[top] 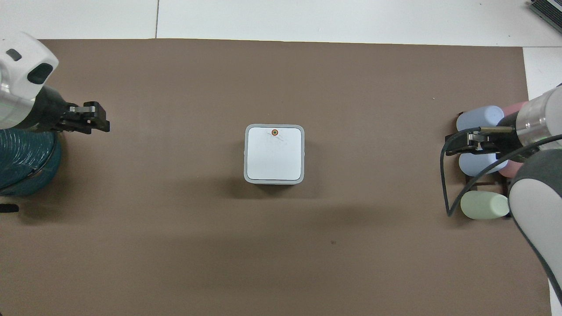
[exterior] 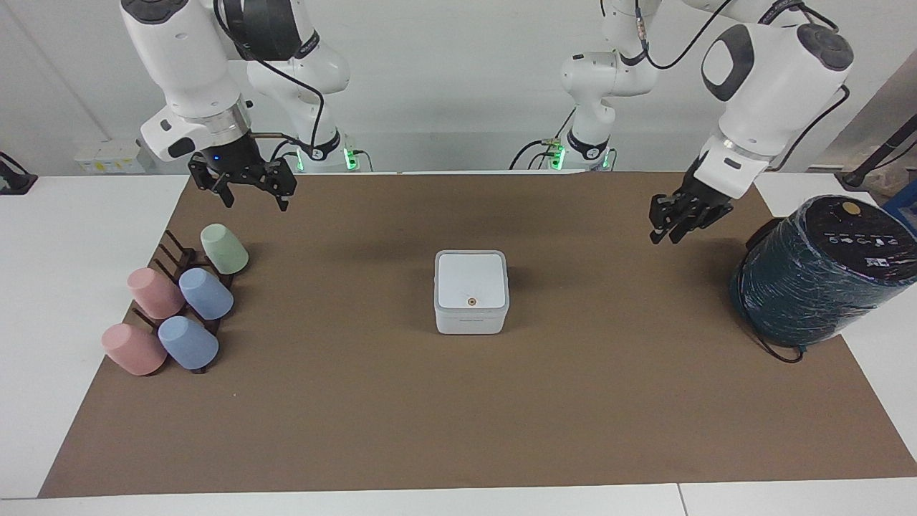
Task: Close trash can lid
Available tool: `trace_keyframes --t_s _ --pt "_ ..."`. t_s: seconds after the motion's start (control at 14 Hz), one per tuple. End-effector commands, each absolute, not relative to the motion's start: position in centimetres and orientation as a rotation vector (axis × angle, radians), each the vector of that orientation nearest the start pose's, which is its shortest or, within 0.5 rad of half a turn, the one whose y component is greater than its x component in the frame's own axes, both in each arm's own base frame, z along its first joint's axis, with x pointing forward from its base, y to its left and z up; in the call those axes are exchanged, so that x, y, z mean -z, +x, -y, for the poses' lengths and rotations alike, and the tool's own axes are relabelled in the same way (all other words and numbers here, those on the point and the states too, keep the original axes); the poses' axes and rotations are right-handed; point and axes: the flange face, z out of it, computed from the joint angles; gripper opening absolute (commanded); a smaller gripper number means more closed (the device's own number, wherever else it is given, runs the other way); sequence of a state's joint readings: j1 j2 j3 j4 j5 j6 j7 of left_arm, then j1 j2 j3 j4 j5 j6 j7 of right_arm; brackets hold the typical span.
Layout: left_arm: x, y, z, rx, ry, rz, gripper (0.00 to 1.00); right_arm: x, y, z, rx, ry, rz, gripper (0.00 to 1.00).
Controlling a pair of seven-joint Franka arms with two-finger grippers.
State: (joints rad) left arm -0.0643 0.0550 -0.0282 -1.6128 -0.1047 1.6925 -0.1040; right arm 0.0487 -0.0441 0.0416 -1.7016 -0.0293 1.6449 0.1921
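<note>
Now lid (exterior: 471, 281) flat on trash can (exterior: 471, 321); label unreadable.

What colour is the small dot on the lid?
Orange-brown, on the white lid; clearest in the overhead view.

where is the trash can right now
The trash can sits alone at the middle of the brown mat, its lid flat on top, roughly midway between the cup rack and the dark teal cylinder.

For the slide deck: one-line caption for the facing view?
Trash can with lid shut; left gripper and right gripper up, apart from it.
</note>
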Motion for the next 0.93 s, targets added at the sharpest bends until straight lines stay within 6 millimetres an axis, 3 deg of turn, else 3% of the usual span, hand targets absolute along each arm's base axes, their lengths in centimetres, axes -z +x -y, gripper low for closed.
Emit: trace_keyframes --t_s 0.0,0.14,0.29,0.86 --pt "-59.7 56.0 5.8 0.001 -3.152 -0.009 0.63 -59.4 54.2 -4.3 -0.022 -3.164 -0.138 1.00" --pt "-61.0 55.5 5.4 0.038 -3.145 0.000 1.00 -59.4 54.2 -4.3 -0.022 -3.164 -0.136 1.00" --pt "-61.9 55.4 4.6 0.079 -3.146 0.019 1.00 -59.4 54.2 -4.3 -0.022 -3.164 -0.136 1.00" --pt "-62.0 55.5 4.5 0.091 -3.146 0.017 1.00 -59.4 54.2 -4.3 -0.022 -3.164 -0.138 1.00"
